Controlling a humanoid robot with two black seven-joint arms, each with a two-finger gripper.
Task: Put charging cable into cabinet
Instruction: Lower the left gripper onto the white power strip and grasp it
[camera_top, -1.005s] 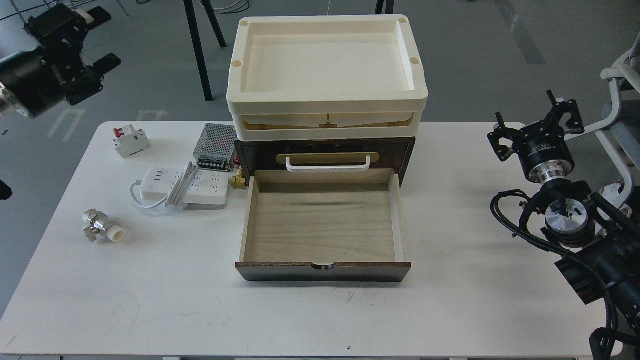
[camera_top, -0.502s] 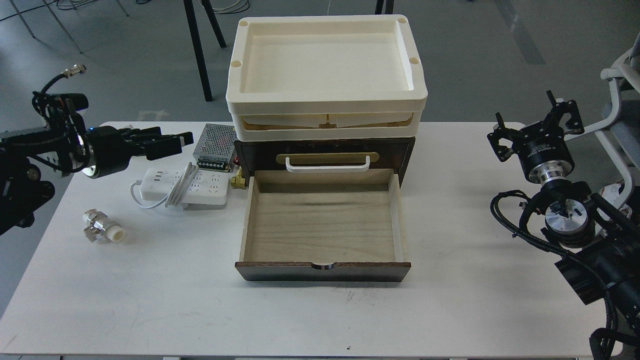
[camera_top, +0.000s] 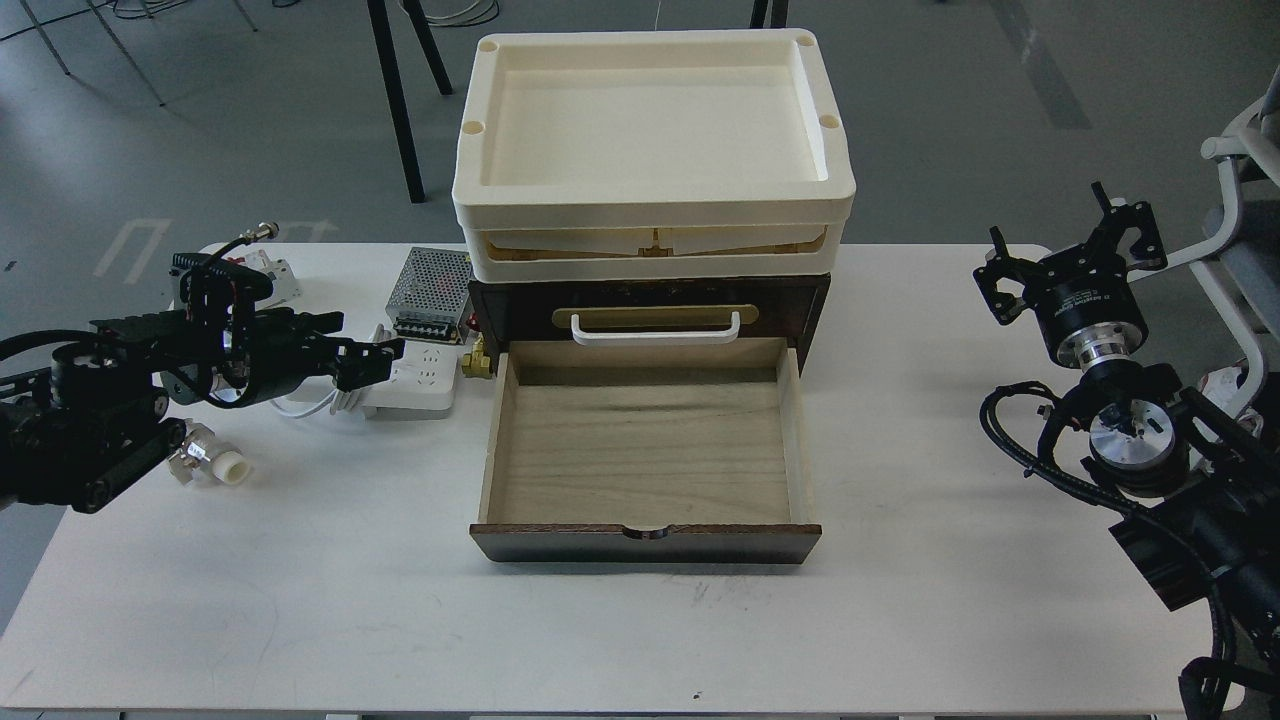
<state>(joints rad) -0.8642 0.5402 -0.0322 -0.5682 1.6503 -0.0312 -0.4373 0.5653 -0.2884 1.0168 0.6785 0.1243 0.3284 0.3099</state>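
Note:
The charging cable (camera_top: 428, 378), a flat white power strip with a white cord looped round it, lies on the table left of the cabinet. My left gripper (camera_top: 375, 362) reaches in from the left and sits low over the strip's middle, covering its left half. Its fingers look open and hold nothing. The cabinet (camera_top: 800, 300) is a dark brown box with a brass plate and white handle (camera_top: 655, 330). Its light-wood drawer (camera_top: 645, 440) is pulled out and empty. My right gripper (camera_top: 1075, 245) is open and empty, raised at the far right.
Cream trays (camera_top: 650, 130) are stacked on the cabinet. A perforated metal power-supply box (camera_top: 430, 285) stands behind the strip. A white breaker (camera_top: 278, 275) shows behind my left arm. A metal and white fitting (camera_top: 215, 462) lies front left, a brass fitting (camera_top: 475, 362) beside the drawer.
My left arm has swung down from high at the far left and moved right, ending low over the power strip. The right arm, the strip and the drawer have not moved.

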